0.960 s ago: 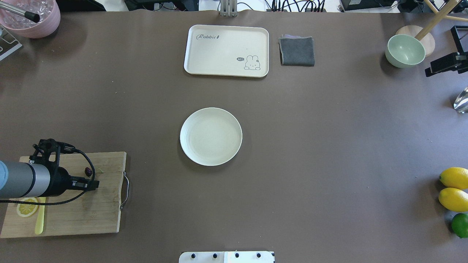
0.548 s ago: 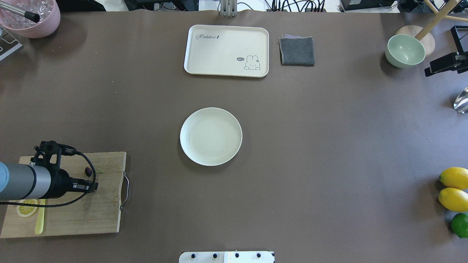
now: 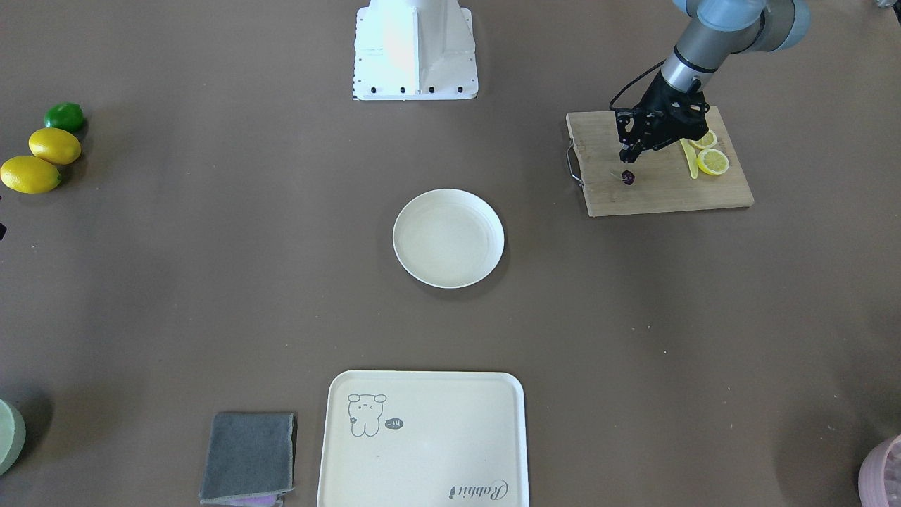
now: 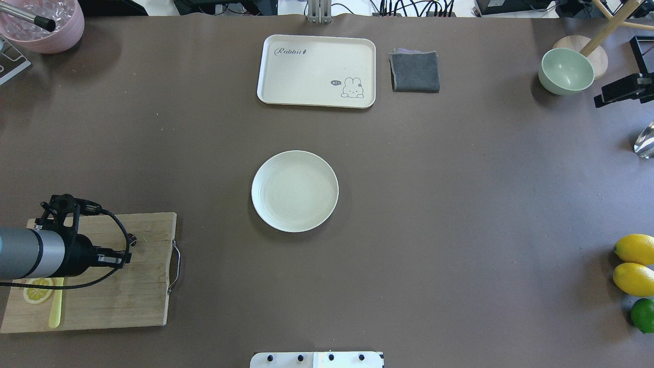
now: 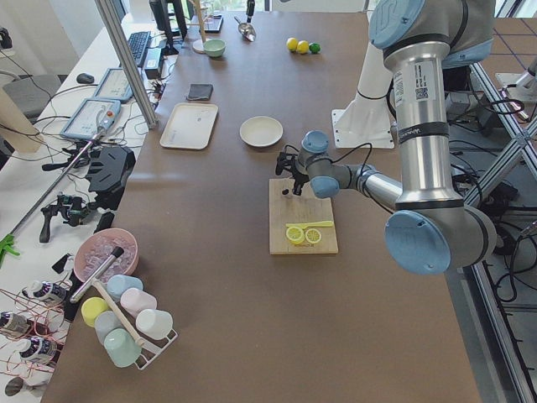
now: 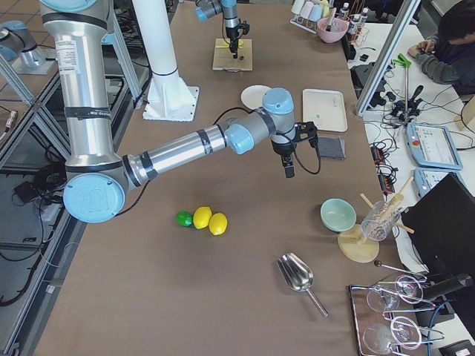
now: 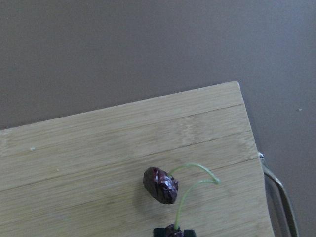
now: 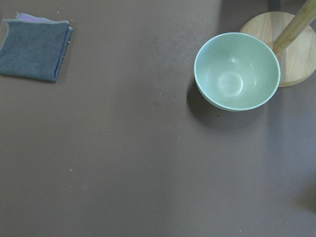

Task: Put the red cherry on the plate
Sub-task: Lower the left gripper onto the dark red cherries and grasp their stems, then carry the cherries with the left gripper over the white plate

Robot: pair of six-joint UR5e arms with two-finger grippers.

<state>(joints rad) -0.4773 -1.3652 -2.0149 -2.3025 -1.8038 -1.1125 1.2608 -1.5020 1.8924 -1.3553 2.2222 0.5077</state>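
Observation:
The red cherry (image 7: pixel 161 185) is a dark maroon pair joined by thin green stems, over the wooden cutting board (image 4: pixel 138 286). One cherry shows free in the left wrist view. The other sits at that view's bottom edge between the black fingertips of my left gripper (image 7: pixel 173 232), which looks shut on it. From the front, my left gripper (image 3: pixel 625 156) points down just above the cherry (image 3: pixel 627 177). The round cream plate (image 4: pixel 295 190) sits mid-table, far to the right of the board, with nothing on it. My right gripper (image 6: pixel 288 170) hangs over the table near the grey cloth; I cannot tell its state.
Lemon slices (image 3: pixel 712 161) and a yellow knife (image 4: pixel 55 306) lie on the board. A cream tray (image 4: pixel 317 70) and grey cloth (image 4: pixel 415 71) lie beyond the plate. A green bowl (image 4: pixel 566 71) is far right; lemons (image 4: pixel 635 263) and a lime are near right.
My left arm has barely moved over the board. The cherry now shows slightly further right, by the cable. The plate has not moved.

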